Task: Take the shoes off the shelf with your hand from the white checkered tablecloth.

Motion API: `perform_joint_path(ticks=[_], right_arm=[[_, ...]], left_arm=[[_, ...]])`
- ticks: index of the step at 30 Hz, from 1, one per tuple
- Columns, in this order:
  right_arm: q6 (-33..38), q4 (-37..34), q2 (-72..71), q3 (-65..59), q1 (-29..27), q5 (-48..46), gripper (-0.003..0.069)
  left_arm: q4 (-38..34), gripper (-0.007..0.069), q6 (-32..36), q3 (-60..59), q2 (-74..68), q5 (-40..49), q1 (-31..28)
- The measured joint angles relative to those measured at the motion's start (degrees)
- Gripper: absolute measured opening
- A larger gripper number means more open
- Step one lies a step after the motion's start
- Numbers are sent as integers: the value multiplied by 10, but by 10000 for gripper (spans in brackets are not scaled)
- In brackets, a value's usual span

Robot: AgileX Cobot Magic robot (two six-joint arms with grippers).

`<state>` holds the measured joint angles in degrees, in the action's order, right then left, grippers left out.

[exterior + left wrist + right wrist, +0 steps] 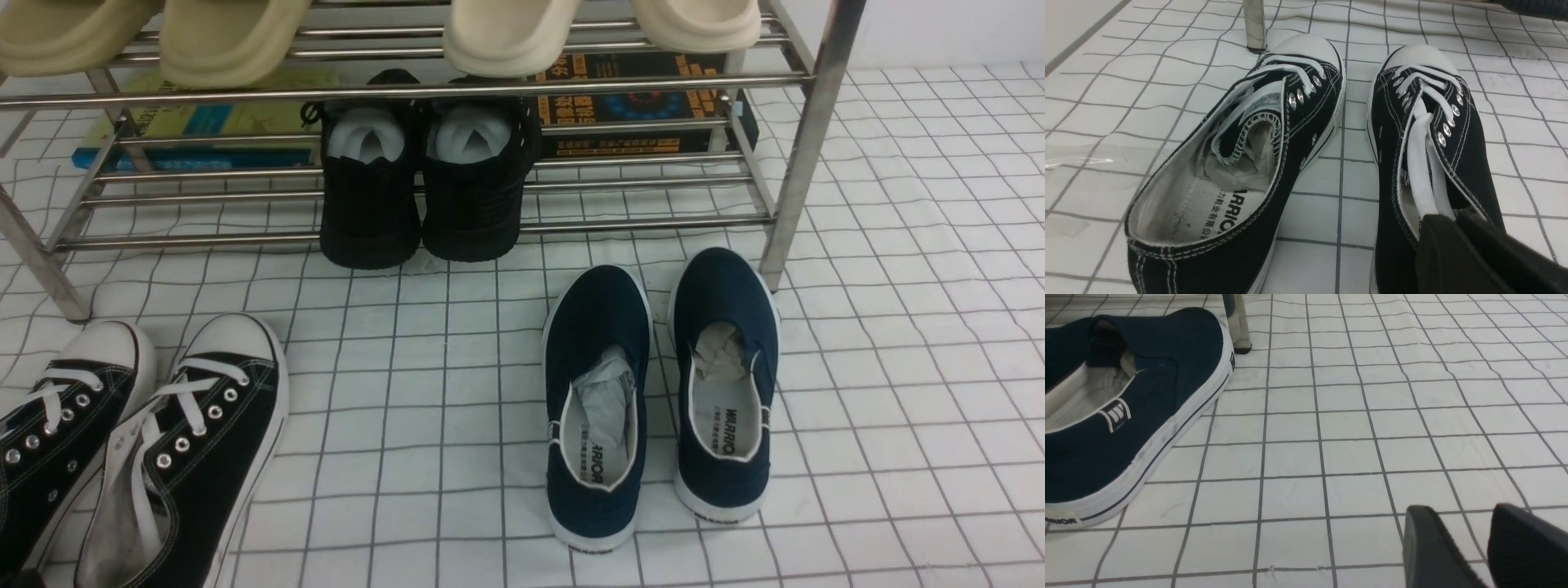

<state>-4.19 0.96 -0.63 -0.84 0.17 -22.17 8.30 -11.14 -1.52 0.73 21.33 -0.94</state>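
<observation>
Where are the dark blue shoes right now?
In the front view the dark blue slip-ons lie side by side on the checkered tablecloth, right of centre, just in front of the shelf's right leg, far right of the black lace-up sneakers.

Left gripper (1457,220), two matte black fingers, smooth faces, rounded blunt tips, no markings visible, right gripper (1457,522), two matte black fingers (1527,543), fine ribbed texture on one pad, rounded tips

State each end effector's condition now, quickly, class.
Left end effector: closed, seemingly pinching the black canvas lace-up sneaker at its collar.
Right end effector: open, holding nothing.
</observation>
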Motion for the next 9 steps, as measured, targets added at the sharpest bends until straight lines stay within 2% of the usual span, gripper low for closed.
perform_joint_path(ticks=[9], right_arm=[[0,1,0,0,0,0,239]], left_arm=[[0,65,0,0,0,0,0]])
